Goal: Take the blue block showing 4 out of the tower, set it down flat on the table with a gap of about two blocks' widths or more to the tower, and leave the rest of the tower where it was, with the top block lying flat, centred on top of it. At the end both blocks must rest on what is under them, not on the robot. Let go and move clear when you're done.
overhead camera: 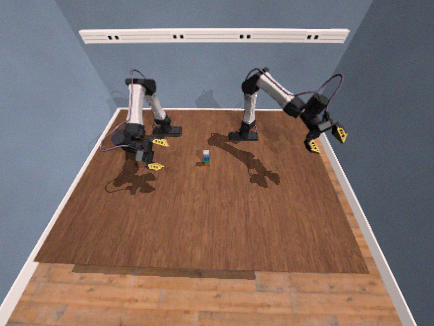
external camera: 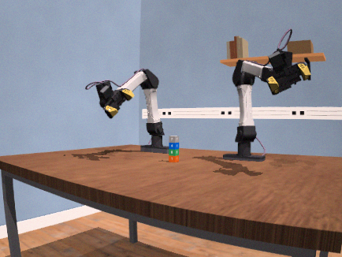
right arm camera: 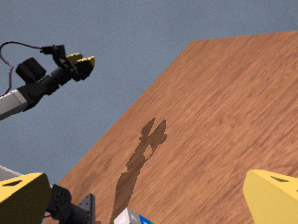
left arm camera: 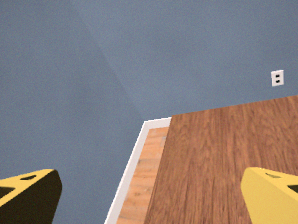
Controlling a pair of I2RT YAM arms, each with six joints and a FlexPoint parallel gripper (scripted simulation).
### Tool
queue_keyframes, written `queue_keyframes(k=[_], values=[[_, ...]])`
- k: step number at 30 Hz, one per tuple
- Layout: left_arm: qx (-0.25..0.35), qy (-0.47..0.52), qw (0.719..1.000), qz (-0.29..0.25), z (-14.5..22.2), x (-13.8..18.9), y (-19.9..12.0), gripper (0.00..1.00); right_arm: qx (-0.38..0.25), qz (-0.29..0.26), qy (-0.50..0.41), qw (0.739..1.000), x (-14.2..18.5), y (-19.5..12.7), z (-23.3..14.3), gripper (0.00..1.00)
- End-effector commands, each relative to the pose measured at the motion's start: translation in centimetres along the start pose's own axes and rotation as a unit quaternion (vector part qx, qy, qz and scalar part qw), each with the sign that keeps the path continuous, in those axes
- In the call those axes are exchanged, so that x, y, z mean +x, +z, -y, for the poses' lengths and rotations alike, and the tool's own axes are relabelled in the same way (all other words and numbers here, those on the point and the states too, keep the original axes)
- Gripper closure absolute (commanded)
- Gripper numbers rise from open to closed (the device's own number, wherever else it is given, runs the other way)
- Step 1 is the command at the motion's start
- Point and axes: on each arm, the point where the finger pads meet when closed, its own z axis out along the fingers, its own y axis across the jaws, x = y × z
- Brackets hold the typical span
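Observation:
The tower stands upright on the table (overhead camera: 200, 225) (external camera: 118, 169). From the top it has a grey-white block (overhead camera: 206, 152) (external camera: 173, 139) (right arm camera: 126, 216), the blue block showing 4 (overhead camera: 206, 158) (external camera: 173, 146) (right arm camera: 145, 220), a green block (external camera: 173, 152) and an orange block (external camera: 173, 159). The blocks look aligned. My left gripper (overhead camera: 328, 141) (external camera: 288, 79) (left arm camera: 150, 179) is open and empty, high up at the picture right in the top and exterior views. My right gripper (overhead camera: 158, 154) (external camera: 120, 103) (right arm camera: 147, 181) is open and empty, above the table at the picture left of the tower. Neither touches the tower.
The two arm bases (overhead camera: 167, 131) (overhead camera: 243, 136) stand at the table's back edge, behind the tower. A wall shelf (external camera: 256, 59) with books and a box hangs behind the left arm. The left wrist view shows a table corner and a wall socket (left arm camera: 277, 78).

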Motion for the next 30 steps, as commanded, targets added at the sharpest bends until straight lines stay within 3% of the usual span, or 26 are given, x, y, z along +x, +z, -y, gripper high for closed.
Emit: queue_keyframes(k=[1, 17, 30], values=[[-0.003, 0.003, 1.0, 0.005, -0.2, -0.4, -0.1, 0.0, -0.001, 0.001, -0.008, 1.0, -0.4, 0.0, -0.3, 0.0], [-0.003, 0.003, 1.0, 0.005, -0.2, -0.4, -0.1, 0.0, -0.001, 0.001, -0.008, 1.0, -0.4, 0.0, -0.3, 0.0], [-0.003, 0.003, 1.0, 0.005, -0.2, -0.4, -0.1, 0.0, 0.089, -0.038, 0.141, 0.985, 1.2, 5.4, 2.7, 0.0]])
